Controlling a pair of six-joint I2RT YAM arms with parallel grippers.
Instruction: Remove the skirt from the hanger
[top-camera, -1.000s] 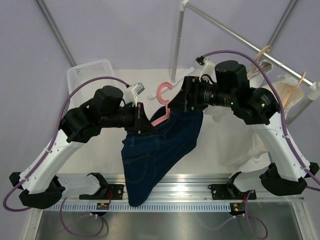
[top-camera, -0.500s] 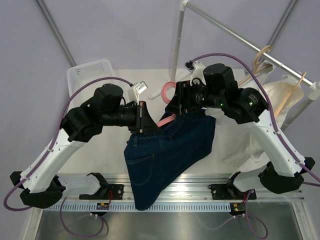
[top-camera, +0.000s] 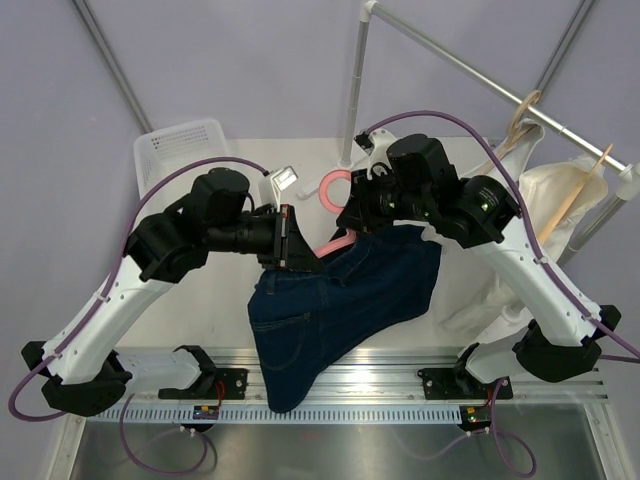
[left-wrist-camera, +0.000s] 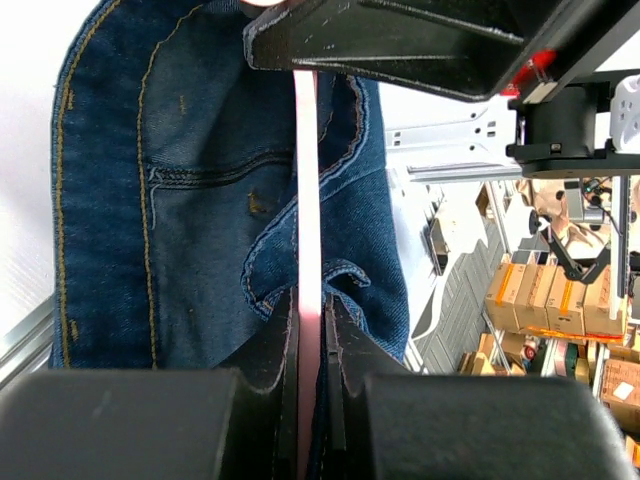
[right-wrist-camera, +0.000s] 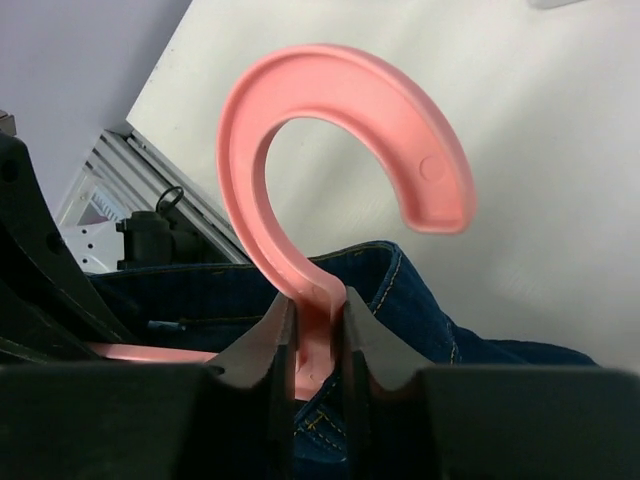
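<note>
A dark blue denim skirt (top-camera: 340, 300) hangs from a pink plastic hanger (top-camera: 335, 187), held up between both arms over the table. My left gripper (top-camera: 300, 250) is shut on the hanger's flat pink bar (left-wrist-camera: 307, 200), with the skirt's waistband (left-wrist-camera: 190, 200) bunched against its fingers (left-wrist-camera: 275, 345). My right gripper (top-camera: 352, 222) is shut on the hanger's neck just below the hook (right-wrist-camera: 340, 65), its jaws pressed to both sides of the pink stem (right-wrist-camera: 313, 320). Denim (right-wrist-camera: 400, 290) sits right behind the stem. The skirt's hem droops toward the near rail.
A white slotted basket (top-camera: 185, 140) stands at the back left. A metal clothes rack (top-camera: 357, 90) rises behind, its bar running right. Cream garments on wooden hangers (top-camera: 560, 190) hang at the right. A metal rail (top-camera: 340, 385) runs along the near edge.
My right gripper has closed onto the hanger's neck. The right arm has moved left and down, and the skirt has swung to the right and spread wider. The left gripper stays shut.
</note>
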